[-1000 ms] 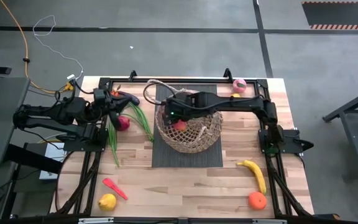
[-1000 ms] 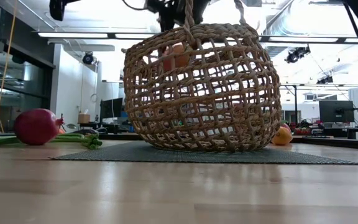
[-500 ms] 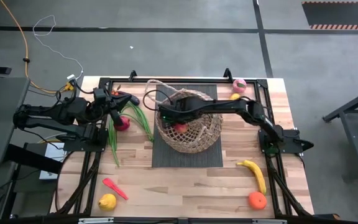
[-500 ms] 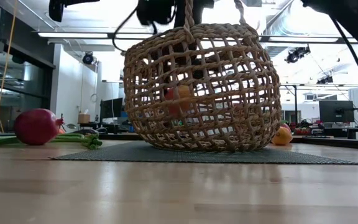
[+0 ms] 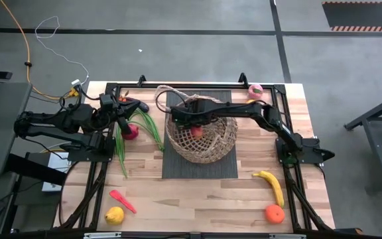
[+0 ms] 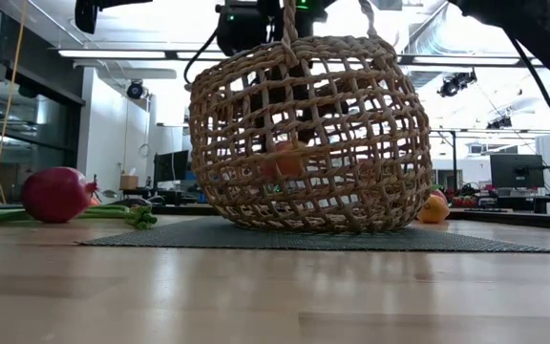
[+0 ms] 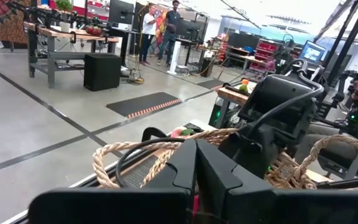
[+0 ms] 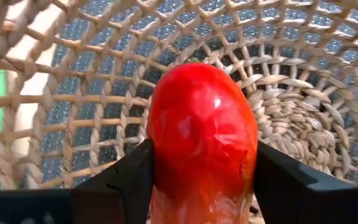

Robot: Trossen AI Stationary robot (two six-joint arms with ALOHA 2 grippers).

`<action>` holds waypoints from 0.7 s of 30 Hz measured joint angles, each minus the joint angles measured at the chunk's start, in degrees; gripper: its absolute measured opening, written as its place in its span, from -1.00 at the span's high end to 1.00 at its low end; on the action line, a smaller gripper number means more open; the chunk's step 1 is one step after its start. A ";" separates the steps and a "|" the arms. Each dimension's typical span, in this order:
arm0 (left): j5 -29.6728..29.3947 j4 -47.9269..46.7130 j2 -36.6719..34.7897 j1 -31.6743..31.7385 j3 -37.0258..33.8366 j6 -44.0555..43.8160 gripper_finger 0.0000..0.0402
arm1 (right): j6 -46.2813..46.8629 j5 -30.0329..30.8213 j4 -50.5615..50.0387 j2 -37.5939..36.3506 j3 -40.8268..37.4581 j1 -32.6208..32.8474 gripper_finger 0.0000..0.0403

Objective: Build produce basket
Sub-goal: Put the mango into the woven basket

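- the right gripper (image 5: 194, 128) is down inside the basket (image 5: 225, 147), its fingers (image 8: 120, 180) clamped on a red-and-yellow fruit (image 8: 202, 140); the fruit hangs above the woven floor, not yet resting on it.
- the basket stands on a dark mat (image 5: 178, 166) at the middle of the table (image 5: 197, 199).
- step in hand: setting the fruit in the basket. lower until the fruit meets the weave, then open the fingers; a drop from height could let it roll or bounce.
- the low view shows the fruit (image 6: 283, 159) about mid-height in the basket, though the weave hides the exact gap below it.
- lift the arm straight up afterward; the rim and the loop handle (image 6: 287, 27) sit close around the wrist and could snag.
- the left gripper (image 5: 120, 111) waits at the far left of the table, fingers fully closed on nothing that can be seen, beside a red fruit (image 5: 131, 131) and green stalks (image 5: 152, 129).
- open room: banana (image 5: 271, 184) and orange (image 5: 274, 213) lie near right; lemon (image 5: 115, 214) near left, all well apart from the basket, with clear approach from above.
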 joint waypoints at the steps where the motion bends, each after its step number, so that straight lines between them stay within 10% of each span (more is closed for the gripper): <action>1: 0.00 0.00 0.00 -0.02 0.00 0.00 1.00 | -0.30 -0.75 0.38 0.00 0.00 -0.35 -0.05; 21: 0.00 0.02 0.00 0.00 0.00 0.00 1.00 | -0.25 -5.23 3.91 4.81 -0.04 -1.15 -0.18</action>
